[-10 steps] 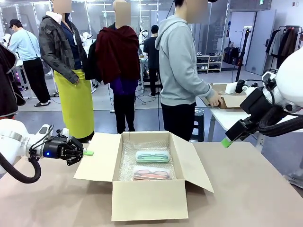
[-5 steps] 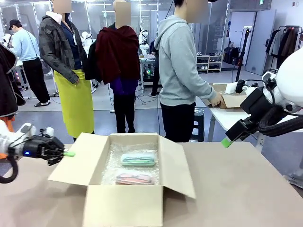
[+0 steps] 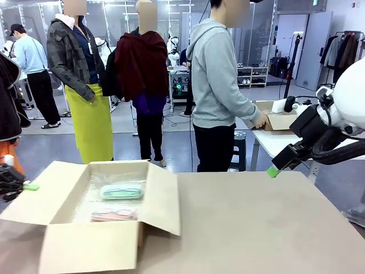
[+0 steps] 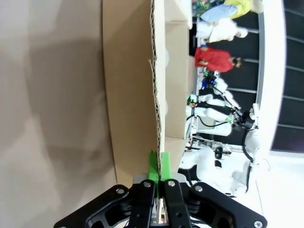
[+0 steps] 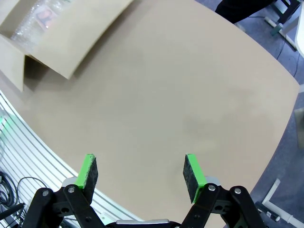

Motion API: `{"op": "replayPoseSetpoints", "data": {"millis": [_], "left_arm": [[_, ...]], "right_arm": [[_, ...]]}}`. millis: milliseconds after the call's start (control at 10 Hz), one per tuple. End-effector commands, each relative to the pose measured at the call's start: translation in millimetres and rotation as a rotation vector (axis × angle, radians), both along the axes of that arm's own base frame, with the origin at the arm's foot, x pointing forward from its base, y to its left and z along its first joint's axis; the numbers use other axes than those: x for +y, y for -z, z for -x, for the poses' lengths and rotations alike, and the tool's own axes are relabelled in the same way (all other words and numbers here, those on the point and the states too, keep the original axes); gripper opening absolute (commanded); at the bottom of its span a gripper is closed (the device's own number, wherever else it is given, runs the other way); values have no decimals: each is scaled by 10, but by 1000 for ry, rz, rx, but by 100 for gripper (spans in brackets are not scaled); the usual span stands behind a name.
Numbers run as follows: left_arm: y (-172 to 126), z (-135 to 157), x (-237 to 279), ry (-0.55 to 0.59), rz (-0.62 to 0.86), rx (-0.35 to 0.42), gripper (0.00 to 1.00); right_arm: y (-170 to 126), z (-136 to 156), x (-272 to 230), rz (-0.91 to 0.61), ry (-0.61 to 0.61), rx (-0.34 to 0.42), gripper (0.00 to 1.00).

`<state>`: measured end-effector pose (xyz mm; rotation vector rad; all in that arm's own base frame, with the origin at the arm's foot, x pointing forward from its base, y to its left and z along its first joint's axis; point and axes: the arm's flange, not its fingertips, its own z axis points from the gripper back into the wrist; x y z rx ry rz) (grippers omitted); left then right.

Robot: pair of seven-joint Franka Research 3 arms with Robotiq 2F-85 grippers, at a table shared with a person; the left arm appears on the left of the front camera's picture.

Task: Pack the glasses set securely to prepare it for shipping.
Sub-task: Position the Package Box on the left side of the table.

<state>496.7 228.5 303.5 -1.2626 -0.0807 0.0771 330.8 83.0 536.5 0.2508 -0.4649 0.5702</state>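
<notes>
An open brown cardboard box (image 3: 91, 246) lined with bubble wrap sits at the table's left. The glasses set lies inside it: a mint-green case (image 3: 121, 192) toward the back and a pink case (image 3: 114, 214) toward the front. My left gripper (image 3: 24, 186) is at the far left edge, shut on the box's left flap (image 3: 34, 197). In the left wrist view its green pads (image 4: 152, 167) pinch the flap's corrugated edge (image 4: 155, 95). My right gripper (image 3: 272, 171) hangs open above the table's right side, far from the box (image 5: 61, 42). In its own view the right gripper (image 5: 141, 173) holds nothing.
The bare tan tabletop (image 3: 268, 228) stretches right of the box. A person in a grey hoodie (image 3: 217, 80) stands at the far side, hands on another cardboard box (image 3: 279, 120) on a neighbouring table. More people stand farther back.
The box has slid well to the left across the table, drawn by my left gripper on its flap. The right arm has stayed still.
</notes>
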Motion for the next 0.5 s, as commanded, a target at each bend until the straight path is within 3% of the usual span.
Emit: {"op": "replayPoseSetpoints", "data": {"millis": [0,400], "left_arm": [[44,-106,584,44,-18,21,2],[-180,-72,1490,25,-17,23,2]], "right_arm": [[-21,-23,16,4,3,-7,91],[-21,-23,16,4,3,-7,91]]}}
